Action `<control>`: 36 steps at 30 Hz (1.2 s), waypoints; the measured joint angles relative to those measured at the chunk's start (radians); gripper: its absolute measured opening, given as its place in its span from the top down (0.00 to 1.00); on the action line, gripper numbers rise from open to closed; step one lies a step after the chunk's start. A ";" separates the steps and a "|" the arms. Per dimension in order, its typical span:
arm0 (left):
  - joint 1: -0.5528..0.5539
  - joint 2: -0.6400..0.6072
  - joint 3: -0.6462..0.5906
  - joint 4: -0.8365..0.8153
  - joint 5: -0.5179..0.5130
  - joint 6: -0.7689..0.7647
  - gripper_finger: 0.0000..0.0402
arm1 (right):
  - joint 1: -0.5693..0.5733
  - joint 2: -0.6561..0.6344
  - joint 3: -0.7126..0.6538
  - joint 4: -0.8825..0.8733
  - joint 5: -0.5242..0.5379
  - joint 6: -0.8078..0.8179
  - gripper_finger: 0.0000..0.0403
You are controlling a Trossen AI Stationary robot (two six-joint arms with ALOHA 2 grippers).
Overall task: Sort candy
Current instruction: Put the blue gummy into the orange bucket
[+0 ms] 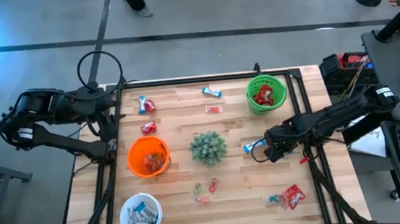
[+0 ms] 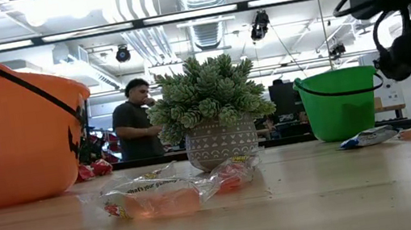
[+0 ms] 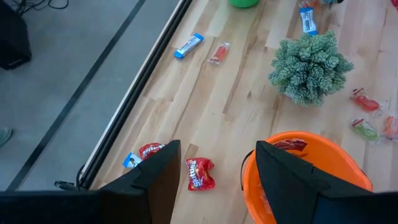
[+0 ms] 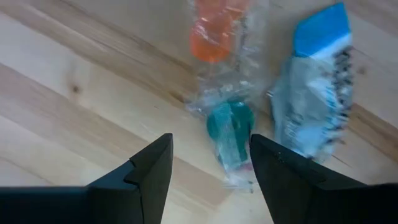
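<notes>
Wooden slat table (image 1: 183,164) in an open lab space; a person stands in the background beyond the table in the low view. On the table: orange bowl (image 1: 148,157), green bowl (image 1: 266,94), white bowl (image 1: 141,213), and a spiky green plant (image 1: 208,147) in the middle.

Candy is partly sorted. Red packets lie in the green bowl, blue-and-white bars in the white bowl, some pieces in the orange bowl. Loose pieces remain: red packets (image 1: 145,106) near the table's left edge, a blue-and-white bar (image 1: 211,92) and a small red piece (image 1: 214,109) at the far side, small pieces (image 1: 205,190) in front of the plant, a red packet (image 1: 291,196) at the near right.

Step in hand: right-arm pick. Right gripper (image 1: 266,150) hangs low just right of the plant, jaws half open and empty, straddling a small green piece in clear wrap (image 4: 229,140); a blue-and-white bar (image 4: 314,106) lies just beside it.

Left gripper (image 1: 113,119) waits at the left edge above the orange bowl, jaws open, holding nothing.

Next move, judged: lower the rest of the way, close on the green piece alone without catching the neighbouring bar, lift, carry to the matching bowl.
</notes>
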 joint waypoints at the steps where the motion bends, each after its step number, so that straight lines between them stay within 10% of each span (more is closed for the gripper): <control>1: 0.000 0.000 0.000 0.000 0.000 0.000 0.53 | 0.000 0.000 -0.006 0.011 0.000 0.009 0.50; 18: 0.000 0.000 0.000 0.000 0.000 0.024 0.53 | 0.000 0.000 -0.030 0.016 0.000 0.094 0.95; 36: 0.001 0.001 -0.001 0.026 0.000 0.025 0.53 | 0.001 -0.006 0.278 0.010 -0.014 0.057 0.98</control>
